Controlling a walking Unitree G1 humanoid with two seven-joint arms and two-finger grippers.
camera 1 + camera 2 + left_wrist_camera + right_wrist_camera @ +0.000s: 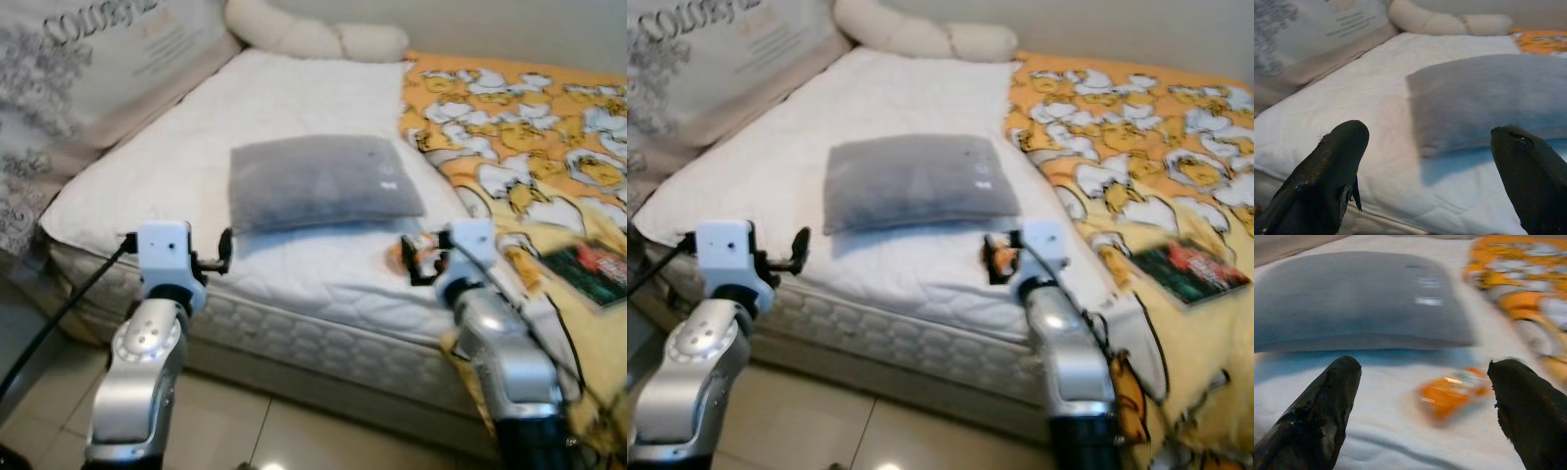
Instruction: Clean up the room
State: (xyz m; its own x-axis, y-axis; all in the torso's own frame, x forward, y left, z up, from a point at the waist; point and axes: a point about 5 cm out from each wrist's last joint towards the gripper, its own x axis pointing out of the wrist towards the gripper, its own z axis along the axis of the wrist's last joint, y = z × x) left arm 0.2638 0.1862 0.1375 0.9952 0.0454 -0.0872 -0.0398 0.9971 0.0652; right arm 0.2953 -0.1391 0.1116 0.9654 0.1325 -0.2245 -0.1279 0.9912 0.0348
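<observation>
A grey pillow (318, 181) lies flat in the middle of the white mattress (167, 162). A small orange wrapper (1449, 394) rests on the mattress near its front edge, just below the pillow's right corner. My right gripper (1422, 364) is open and hovers well above the mattress, with the wrapper (396, 253) ahead of its fingers and not touching them. My left gripper (1430, 132) is open too, at the mattress's front edge and pointing at the pillow's left corner. A dark book (593, 269) lies on the yellow blanket (529, 108).
The yellow patterned blanket covers the bed's right half and hangs over the front edge. A cream bolster (313, 37) lies at the head. A large printed cushion (69, 69) leans along the bed's left side. Tiled floor (294, 431) lies in front of the bed.
</observation>
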